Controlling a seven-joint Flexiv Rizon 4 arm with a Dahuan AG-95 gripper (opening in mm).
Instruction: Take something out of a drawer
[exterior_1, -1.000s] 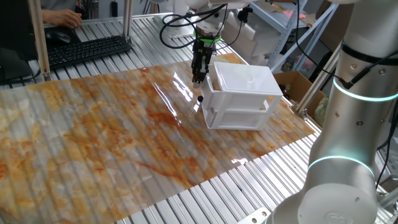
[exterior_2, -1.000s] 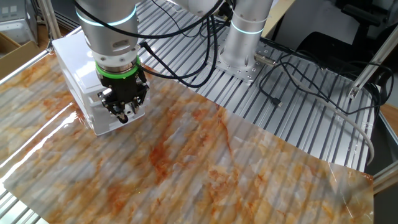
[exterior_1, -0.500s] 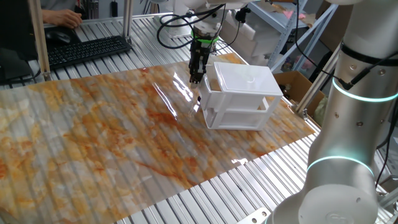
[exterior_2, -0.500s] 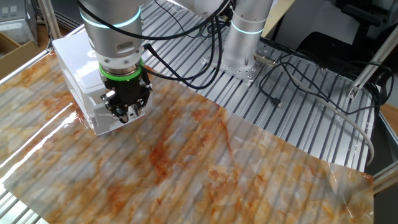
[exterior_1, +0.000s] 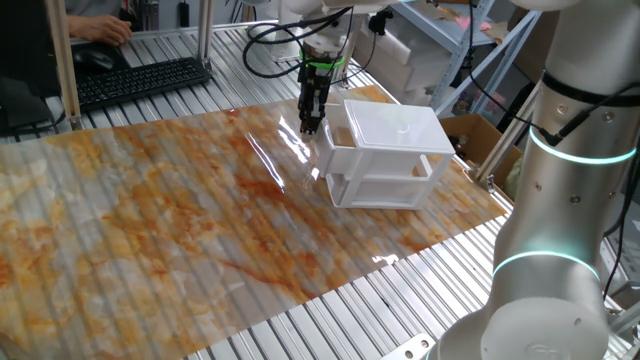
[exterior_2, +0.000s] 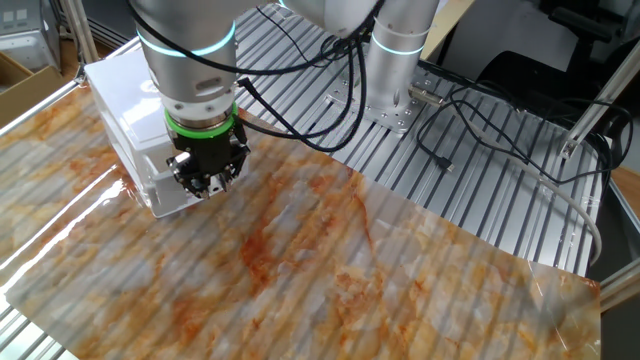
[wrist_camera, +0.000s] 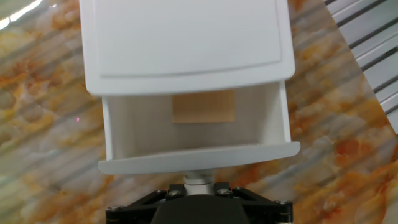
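The white two-drawer cabinet (exterior_1: 392, 125) stands at the far right of the marbled mat; it also shows in the other fixed view (exterior_2: 115, 90). Its top drawer (wrist_camera: 199, 159) is pulled partly out toward my hand. A flat tan wooden block (wrist_camera: 204, 107) lies inside it, partly under the cabinet top (wrist_camera: 186, 37). My gripper (wrist_camera: 198, 182) is shut on the drawer's white knob at the middle of its front. In the fixed views the gripper (exterior_1: 310, 124) (exterior_2: 206, 184) hangs just in front of the drawer (exterior_1: 334, 150). The lower drawer (exterior_1: 345, 186) is closed.
A black keyboard (exterior_1: 140, 80) and a person's hand (exterior_1: 100, 27) are at the back left. A cardboard box (exterior_1: 478, 135) sits behind the cabinet. The arm's base (exterior_2: 385, 70) and loose cables (exterior_2: 480, 110) lie on the slatted table beyond the mat.
My gripper has moved away from the cabinet with the knob in it, and the top drawer has slid further out.
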